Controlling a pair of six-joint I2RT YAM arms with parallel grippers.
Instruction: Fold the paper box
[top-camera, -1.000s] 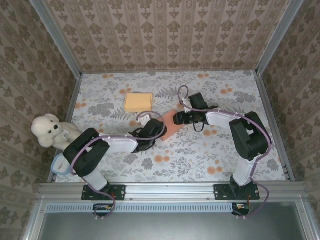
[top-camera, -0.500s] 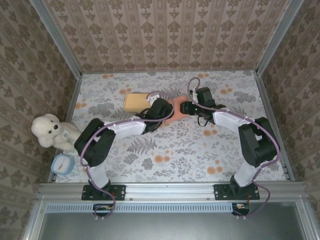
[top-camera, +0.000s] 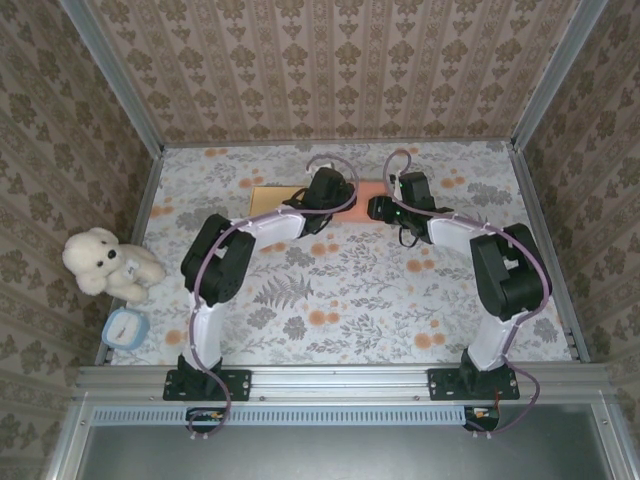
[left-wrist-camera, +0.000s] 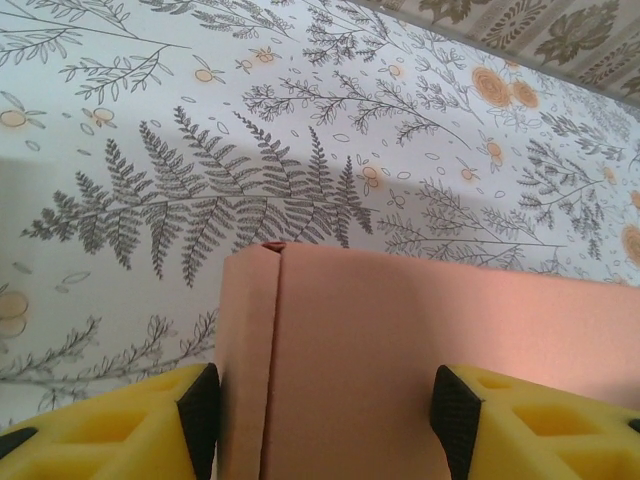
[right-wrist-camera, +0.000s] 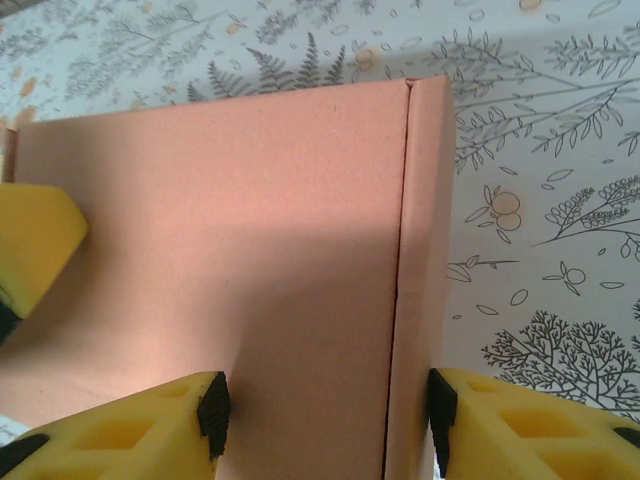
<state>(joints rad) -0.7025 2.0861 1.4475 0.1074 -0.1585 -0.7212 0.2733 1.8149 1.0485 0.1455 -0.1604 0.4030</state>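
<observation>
Left wrist: left gripper (left-wrist-camera: 325, 412) jaws part-way apart over one end of the pink paper box (left-wrist-camera: 400, 340). 9 o'clock pad (left-wrist-camera: 200, 415) touches the box's folded edge strip; 3 o'clock pad (left-wrist-camera: 452, 425) sits over the flat face, which runs on past it. Can't tell whether that's a real clamp or just contact.

Right wrist: right gripper (right-wrist-camera: 325, 402) is mirrored, also part-way apart. 3 o'clock pad (right-wrist-camera: 441, 405) is at the narrow creased strip and 9 o'clock pad (right-wrist-camera: 214, 410) over the main panel. Grip not confirmable here either. Left arm's yellow finger (right-wrist-camera: 35, 245) shows at 9 o'clock, on the box's opposite end.

Top external: box sits between the two grippers at 12 o'clock on the floral table (top-camera: 400, 300), toward the far edge, arms reaching in from both sides. Flat yellow box (top-camera: 266, 200) just at 9 o'clock of the left gripper, partly under that arm. White teddy bear (top-camera: 100, 262) at 8 o'clock by the table's edge, with a small blue-rimmed round object (top-camera: 127, 327) near it at 7 o'clock.
</observation>
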